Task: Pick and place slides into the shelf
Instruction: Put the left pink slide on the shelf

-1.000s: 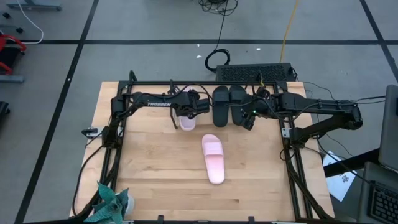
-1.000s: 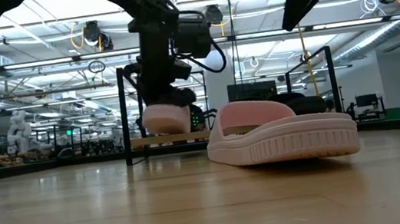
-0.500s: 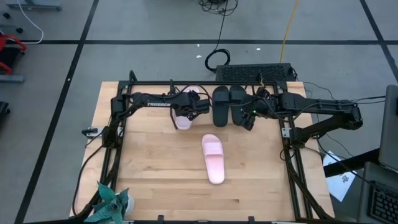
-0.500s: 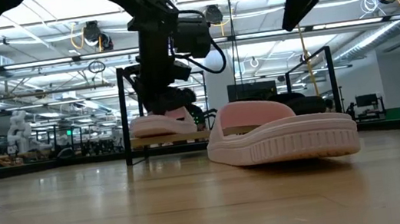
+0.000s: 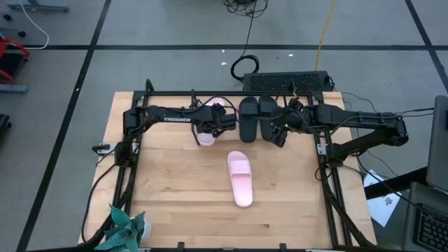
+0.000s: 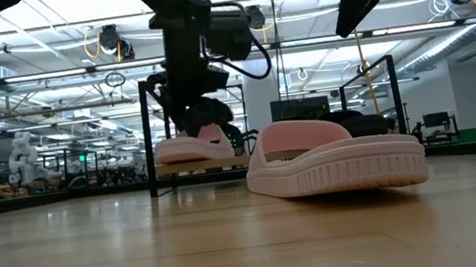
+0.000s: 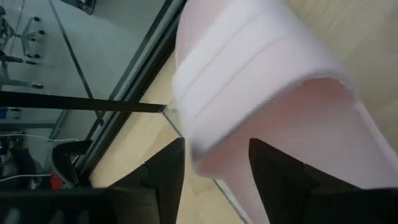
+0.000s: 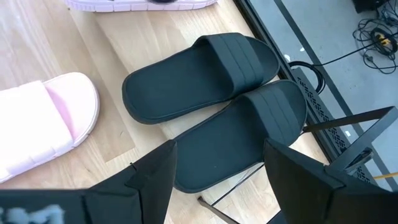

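One pale pink slide (image 5: 208,124) lies flat on the shelf's board (image 6: 189,167), at the shelf's left end; it fills the left wrist view (image 7: 261,93). My left gripper (image 5: 219,120) is right over it, open, with a finger on either side of the slide's side rim (image 7: 214,155). Two black slides (image 8: 199,78) (image 8: 245,130) lie side by side in the shelf (image 5: 192,93). My right gripper (image 8: 221,180) hovers open above them, touching nothing. The second pink slide (image 5: 240,178) lies sole-down on the table's middle. My left gripper's fingers (image 7: 168,171) come down from above on either side of the pink slide's side rim (image 7: 214,155), next to its strap. I cannot tell whether they touch it. The slide lies flat on the shelf board.
A larger black frame (image 5: 127,150) runs around the table. A teal potted plant sits at the near left corner. A black grille-like box (image 5: 287,81) lies beyond the far edge. Bare wood lies to either side of the middle pink slide.
My left gripper has moved a little and lowered the pink slide. The slide was tipped up with one end raised; it now lies flat on the shelf board. The left arm has since drawn slightly toward the table's left.
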Tool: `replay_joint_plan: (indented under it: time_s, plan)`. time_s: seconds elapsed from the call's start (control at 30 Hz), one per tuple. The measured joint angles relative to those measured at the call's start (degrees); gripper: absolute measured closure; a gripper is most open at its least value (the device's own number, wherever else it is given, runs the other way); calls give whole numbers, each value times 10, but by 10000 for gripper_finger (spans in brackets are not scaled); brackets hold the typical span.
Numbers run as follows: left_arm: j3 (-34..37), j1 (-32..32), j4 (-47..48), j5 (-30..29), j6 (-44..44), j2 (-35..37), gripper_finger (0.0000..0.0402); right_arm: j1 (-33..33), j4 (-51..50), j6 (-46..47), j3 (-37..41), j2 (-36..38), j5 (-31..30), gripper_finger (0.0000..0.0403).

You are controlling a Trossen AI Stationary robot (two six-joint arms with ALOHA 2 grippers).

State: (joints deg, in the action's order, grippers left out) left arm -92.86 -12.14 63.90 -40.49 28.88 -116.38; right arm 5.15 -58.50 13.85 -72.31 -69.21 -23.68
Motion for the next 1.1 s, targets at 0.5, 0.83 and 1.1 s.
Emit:
replay_joint_plan:
  time_s: [0.5,0.83,1.1]
  plan:
    - [-2,23,-167,39,-80,78,220,1,10,-7,0,0,0,172]
    - [-2,18,-306,75,-202,69,220,1,13,-13,0,0,-1,172]
    - [-1,-9,-300,131,-181,51,220,1,13,-13,0,0,-1,172]
